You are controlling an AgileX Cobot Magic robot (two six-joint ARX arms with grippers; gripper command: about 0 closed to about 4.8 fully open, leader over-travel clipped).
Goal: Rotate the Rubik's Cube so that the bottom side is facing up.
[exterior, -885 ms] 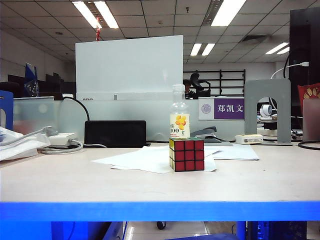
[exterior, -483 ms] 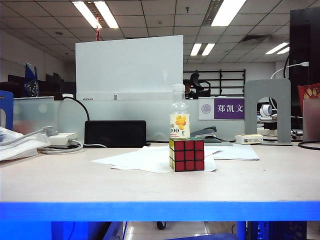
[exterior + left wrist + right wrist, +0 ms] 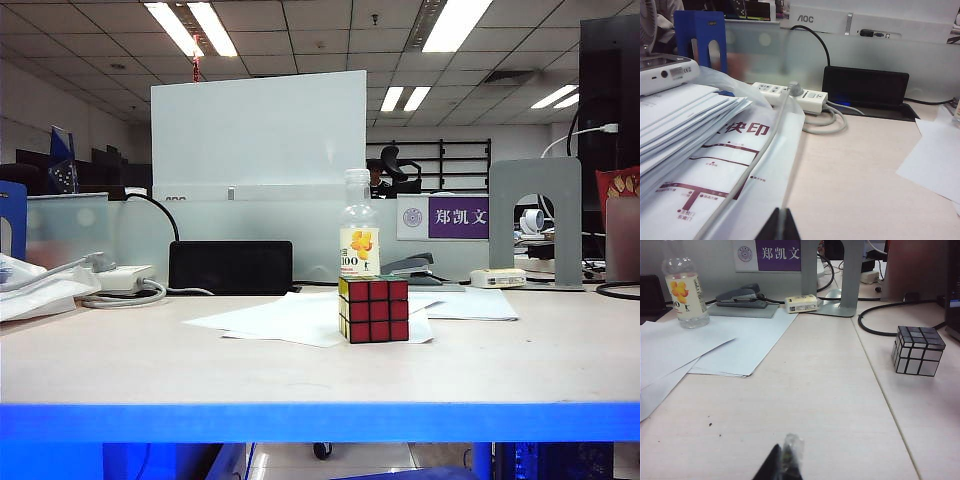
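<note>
From the exterior view I have the Rubik's Cube (image 3: pixel 374 309) sitting square on loose sheets of white paper (image 3: pixel 290 318) near the middle of the desk (image 3: pixel 120 370), red face toward the camera, a yellow face on its left side, and a clear juice bottle (image 3: pixel 358 233) standing just behind it. Neither arm shows in that view. The cube is not in either wrist picture.

My left gripper (image 3: pixel 782 225) shows only as a dark tip low over the desk edge, fingers pinched together on nothing, looking across a stack of printed papers in a plastic sleeve (image 3: pixel 700 150) toward a white power strip (image 3: pixel 790 95). My right gripper (image 3: pixel 785 462) is likewise clenched and empty, hanging over bare desk with the bottle (image 3: pixel 686 290), a stapler (image 3: pixel 740 295) and a silver mirror cube (image 3: pixel 918 350) ahead of it (that silver one is not my target).

Nothing has begun, as I judge it, so the step in hand is the approach. I would spread one gripper's fingers wide before descending, and come down over the coloured cube with the pads on two opposite side faces, flat against them rather than on edges. The paper underneath looks slippery, so a sideways nudge could slide the cube or knock the bottle; I would lift clear first, then roll the wrist a half turn. If the wrist cannot manage that, I would set it down midway and regrasp, or pass it to the other gripper.
</note>
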